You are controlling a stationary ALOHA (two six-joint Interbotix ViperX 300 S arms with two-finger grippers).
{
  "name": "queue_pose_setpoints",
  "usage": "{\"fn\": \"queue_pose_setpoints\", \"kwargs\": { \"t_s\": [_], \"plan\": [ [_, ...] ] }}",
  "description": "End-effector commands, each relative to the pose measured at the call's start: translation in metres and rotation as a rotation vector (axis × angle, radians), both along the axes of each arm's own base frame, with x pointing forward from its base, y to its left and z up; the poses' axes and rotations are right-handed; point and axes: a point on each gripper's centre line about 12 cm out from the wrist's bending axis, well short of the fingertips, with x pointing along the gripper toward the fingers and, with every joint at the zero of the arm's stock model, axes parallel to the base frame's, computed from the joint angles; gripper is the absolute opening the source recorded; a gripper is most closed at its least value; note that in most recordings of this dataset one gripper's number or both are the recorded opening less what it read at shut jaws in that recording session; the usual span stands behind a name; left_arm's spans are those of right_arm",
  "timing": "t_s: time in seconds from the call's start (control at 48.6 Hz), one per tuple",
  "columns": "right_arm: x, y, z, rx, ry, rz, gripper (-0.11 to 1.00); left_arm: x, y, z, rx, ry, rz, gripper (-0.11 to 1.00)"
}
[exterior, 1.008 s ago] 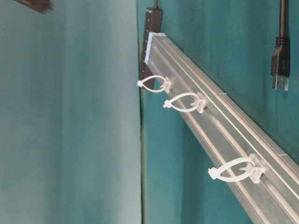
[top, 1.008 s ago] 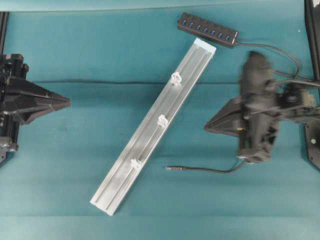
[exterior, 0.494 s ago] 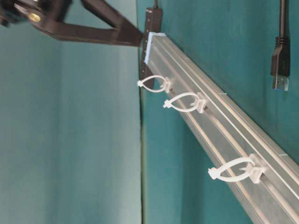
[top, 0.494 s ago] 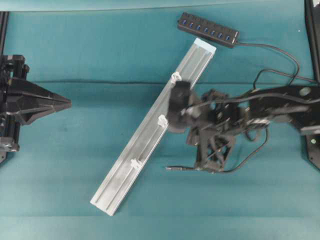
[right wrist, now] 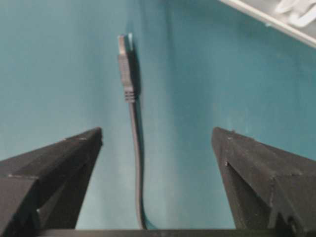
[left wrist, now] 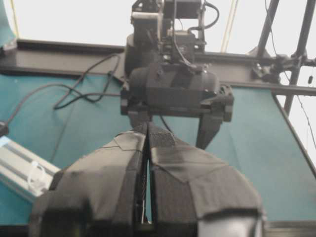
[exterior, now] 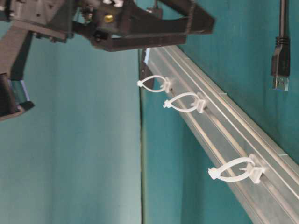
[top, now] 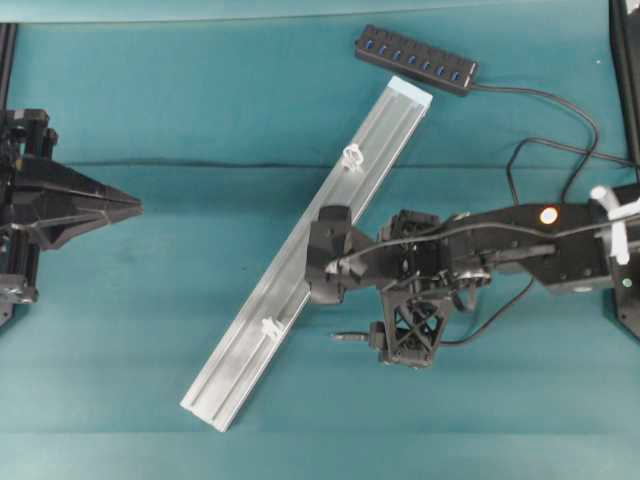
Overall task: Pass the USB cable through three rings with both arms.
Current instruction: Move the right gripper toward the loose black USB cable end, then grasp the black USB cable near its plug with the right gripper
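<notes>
One USB cable (right wrist: 131, 148) lies flat on the teal counter (top: 150, 100), plug end near the rail (top: 300, 270), between the spread tips of my right pincer (right wrist: 157, 143), untouched. Three rings (exterior: 187, 102) sit empty on the rail. My left pincer (top: 125, 207) is closed, parked well apart.

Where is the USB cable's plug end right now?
In the right wrist view the USB cable's plug lies flat on the teal cloth, ahead of and between the open right gripper's fingertips, untouched; the aluminium rail sits upper right.
</notes>
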Motion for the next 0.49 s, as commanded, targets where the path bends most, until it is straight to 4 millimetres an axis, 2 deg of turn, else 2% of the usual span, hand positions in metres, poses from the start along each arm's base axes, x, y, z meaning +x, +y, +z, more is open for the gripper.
{"fn": "queue_pose_setpoints", "kwargs": {
  "t_s": [0.0,0.308,0.473],
  "plan": [
    [0.004,0.006,-0.005,0.001,-0.014,0.014,0.9,0.002,0.0,0.012,0.002,-0.029,0.001,-0.01],
    [0.011,0.015,-0.027,-0.002,-0.012,0.032,0.9,0.002,0.0,0.01,0.002,-0.025,0.0,-0.01],
    [0.012,0.016,-0.046,-0.006,0.015,0.035,0.9,0.002,0.0,0.011,0.002,-0.026,0.0,-0.01]
  ]
}}
